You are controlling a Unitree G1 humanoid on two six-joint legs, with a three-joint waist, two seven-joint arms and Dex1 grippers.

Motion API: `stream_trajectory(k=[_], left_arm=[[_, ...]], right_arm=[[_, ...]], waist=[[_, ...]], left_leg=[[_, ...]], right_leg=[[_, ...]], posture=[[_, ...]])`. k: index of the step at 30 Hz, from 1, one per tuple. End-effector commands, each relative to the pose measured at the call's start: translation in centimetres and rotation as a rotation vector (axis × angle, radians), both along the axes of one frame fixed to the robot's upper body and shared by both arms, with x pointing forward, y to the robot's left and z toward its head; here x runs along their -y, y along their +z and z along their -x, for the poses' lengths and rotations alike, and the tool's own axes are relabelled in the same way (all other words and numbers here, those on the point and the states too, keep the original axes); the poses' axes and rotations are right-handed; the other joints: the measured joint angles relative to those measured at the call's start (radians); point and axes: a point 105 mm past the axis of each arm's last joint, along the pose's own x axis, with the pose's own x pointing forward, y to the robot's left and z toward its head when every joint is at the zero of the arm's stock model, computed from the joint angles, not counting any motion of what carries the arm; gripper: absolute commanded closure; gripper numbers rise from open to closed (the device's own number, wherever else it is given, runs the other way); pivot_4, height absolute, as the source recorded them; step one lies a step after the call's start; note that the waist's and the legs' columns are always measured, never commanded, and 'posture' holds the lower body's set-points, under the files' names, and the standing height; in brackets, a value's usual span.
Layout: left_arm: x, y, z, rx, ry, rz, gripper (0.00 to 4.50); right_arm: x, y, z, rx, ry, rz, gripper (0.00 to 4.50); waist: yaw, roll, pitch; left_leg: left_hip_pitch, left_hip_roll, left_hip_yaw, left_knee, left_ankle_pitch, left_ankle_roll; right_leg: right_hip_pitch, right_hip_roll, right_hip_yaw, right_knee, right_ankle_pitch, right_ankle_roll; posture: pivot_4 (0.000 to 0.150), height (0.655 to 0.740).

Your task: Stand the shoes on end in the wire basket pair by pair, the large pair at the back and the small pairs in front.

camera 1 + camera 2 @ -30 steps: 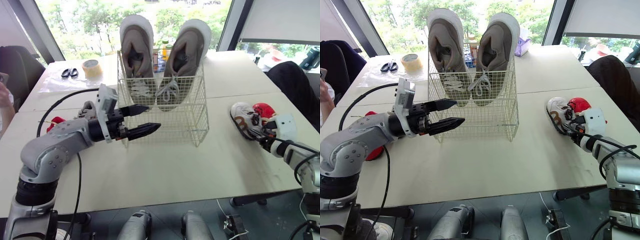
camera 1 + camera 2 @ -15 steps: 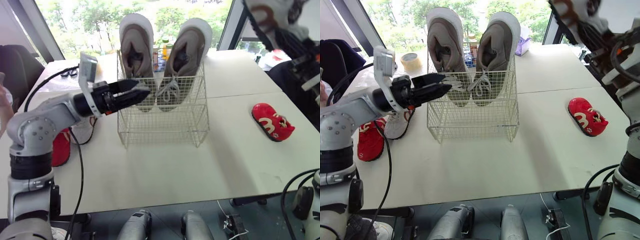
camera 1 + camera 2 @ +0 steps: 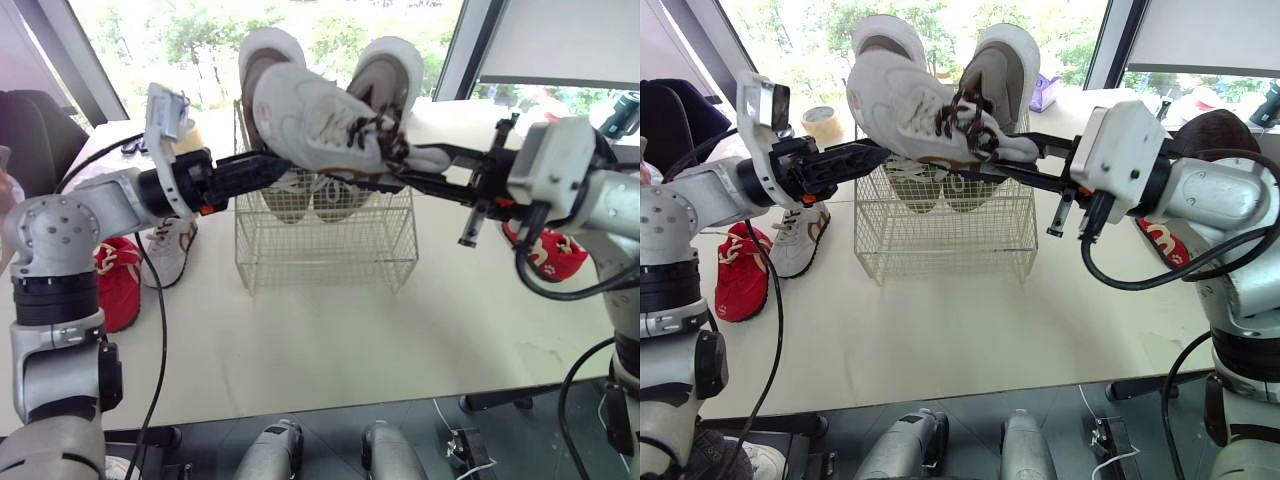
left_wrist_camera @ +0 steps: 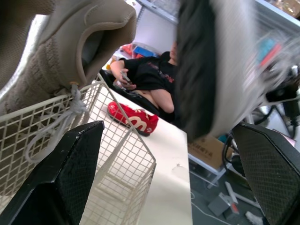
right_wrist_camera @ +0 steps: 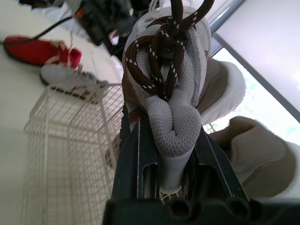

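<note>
Left eye view: the right gripper [image 3: 385,170] holds a white shoe [image 3: 320,120] in the air, at the height of the top rim of the basket [image 3: 330,250]. The shoe lies almost level, with its toe toward the robot's left and its heel in the gripper. In the right wrist view the two fingers [image 5: 136,159] are closed on the heel, one at each side, and the brown laces are beyond them.

The large pair [image 3: 388,72] stands on end at the back of the basket, toes down, and the held shoe partly covers it. The front part of the basket has no shoe in it.

The left gripper [image 3: 275,172] is at the left side of the basket's top and points toward the held shoe, just under its toe. I cannot tell if it touches the shoe. In the left wrist view its fingers [image 4: 65,173] are wide apart and hold nothing.

On the table [image 3: 330,340], left of the basket, a second white shoe [image 3: 172,245] lies beside a red shoe [image 3: 115,280]. Another red shoe [image 3: 550,255] lies right of the basket, partly behind the right arm.
</note>
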Motion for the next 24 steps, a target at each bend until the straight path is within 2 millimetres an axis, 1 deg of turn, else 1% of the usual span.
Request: stream_trajectory(k=[1, 3, 5, 6, 8, 13, 15, 16, 17, 18, 19, 20, 22, 23, 24], left_arm=[[0.1, 1.4, 0.4, 0.062, -0.010, 0.015, 0.00], [0.1, 1.5, 0.6, 0.066, -0.016, 0.021, 0.00], [0.1, 1.4, 0.6, 0.065, -0.013, 0.018, 0.00], [0.0, 1.3, 0.5, 0.061, -0.008, 0.014, 0.26], [0.0, 0.9, 0.5, 0.053, -0.005, 0.004, 0.85], [0.1, 0.4, 1.3, 0.039, -0.042, -0.003, 3.31], [0.1, 0.3, 1.3, 0.033, -0.040, 0.003, 4.19], [0.1, 0.3, 1.3, 0.028, -0.039, 0.011, 4.26], [0.1, 0.4, 1.3, 0.026, -0.037, 0.019, 4.26], [0.1, 0.4, 1.2, 0.025, -0.031, 0.032, 4.26], [0.1, 0.6, 1.0, 0.024, -0.019, 0.049, 4.26], [0.0, 0.8, 0.8, 0.018, -0.006, 0.080, 4.26], [-0.2, 1.5, 0.4, 0.000, 0.018, 0.163, 4.26], [-0.3, 1.8, 0.4, -0.007, 0.024, 0.206, 4.26], [-0.4, 2.0, 0.4, -0.013, 0.031, 0.247, 4.26]], right_arm=[[-1.2, 0.2, 0.8, 0.089, 0.075, 0.062, 4.40], [-1.4, -0.1, 0.6, 0.106, 0.082, 0.088, 4.40], [-1.5, 0.0, 0.5, 0.123, 0.085, 0.093, 4.40], [-1.6, 0.2, 0.4, 0.132, 0.088, 0.087, 4.40], [-1.7, 0.6, 0.4, 0.145, 0.090, 0.077, 4.40], [-1.3, 1.0, -0.1, 0.151, 0.070, 0.077, 4.40], [-1.0, 1.1, -0.3, 0.143, 0.057, 0.076, 4.40], [-0.9, 1.2, -0.4, 0.124, 0.048, 0.063, 4.40], [-0.6, 1.3, -0.6, 0.092, 0.035, 0.036, 3.91], [-0.3, 1.2, -0.7, 0.021, 0.019, 0.004, 3.37], [0.2, 0.7, -0.7, -0.099, 0.012, -0.035, 3.00], [0.7, 0.5, -0.4, -0.242, 0.028, -0.117, 2.49], [1.6, 0.1, 0.1, -0.463, 0.051, -0.252, 1.47], [2.2, -0.2, 0.3, -0.542, 0.050, -0.300, 1.03], [2.8, -0.3, 0.3, -0.610, 0.051, -0.382, 0.42]], waist=[[0.000, 0.000, 0.000], [0.000, 0.000, 0.000], [0.001, 0.000, 0.000], [0.001, 0.000, 0.000], [0.001, 0.000, 0.000], [0.001, 0.000, 0.000], [0.001, 0.000, 0.000], [0.001, 0.000, 0.000], [0.002, 0.000, 0.000], [0.002, 0.000, 0.000], [0.002, 0.000, 0.000], [0.005, 0.000, 0.000], [0.009, -0.001, 0.000], [0.011, -0.001, 0.000], [0.013, -0.001, 0.000]], left_leg=[[0.000, 0.000, 0.000, 0.000, 0.000, 0.000], [0.000, 0.000, 0.000, 0.000, 0.000, 0.000], [0.000, 0.000, 0.000, 0.000, 0.004, -0.006], [0.000, 0.000, 0.000, 0.000, 0.004, -0.006], [0.000, 0.000, 0.000, 0.000, 0.004, -0.006], [0.000, 0.000, 0.000, -0.001, 0.004, -0.007], [0.000, 0.000, 0.000, -0.001, 0.004, -0.006], [0.000, 0.000, 0.000, -0.001, 0.004, -0.006], [0.000, 0.000, 0.000, -0.001, 0.004, -0.006], [0.000, 0.000, 0.000, -0.001, 0.004, -0.006], [0.000, 0.000, 0.000, -0.001, 0.004, -0.006], [0.000, 0.000, 0.000, -0.001, 0.004, -0.006], [0.000, 0.000, -0.002, 0.000, 0.003, -0.006], [0.000, 0.000, -0.002, 0.000, 0.003, -0.005], [0.000, 0.000, -0.002, 0.000, 0.002, -0.004]], right_leg=[[0.000, 0.000, 0.000, 0.000, 0.000, 0.000], [-0.001, 0.000, 0.000, 0.000, 0.000, 0.000], [-0.001, 0.000, 0.000, 0.000, 0.000, 0.000], [0.000, 0.000, 0.000, 0.000, 0.000, 0.000], [0.000, 0.000, 0.000, 0.000, 0.000, 0.000], [-0.001, 0.000, 0.001, 0.000, 0.000, 0.000], [-0.001, 0.000, 0.001, 0.000, 0.000, 0.000], [-0.001, 0.000, 0.001, 0.000, 0.000, 0.000], [-0.001, 0.000, 0.001, 0.000, 0.000, 0.000], [-0.001, 0.000, 0.001, 0.000, 0.000, 0.000], [-0.001, 0.000, 0.001, 0.000, 0.000, 0.000], [-0.001, 0.000, 0.001, 0.000, 0.000, 0.000], [0.000, -0.001, 0.000, 0.000, 0.000, 0.000], [0.001, -0.001, 0.000, -0.001, 0.000, 0.000], [0.001, -0.001, 0.000, -0.001, 0.000, 0.000]], posture=[[0.150, 0.7400], [0.150, 0.7400], [0.150, 0.7400], [0.150, 0.7400], [0.150, 0.7400], [0.150, 0.7400], [0.150, 0.7400], [0.150, 0.7400], [0.150, 0.7400], [0.150, 0.7400], [0.150, 0.7400], [0.150, 0.7400], [0.150, 0.7400], [0.150, 0.7400], [0.150, 0.7400]])
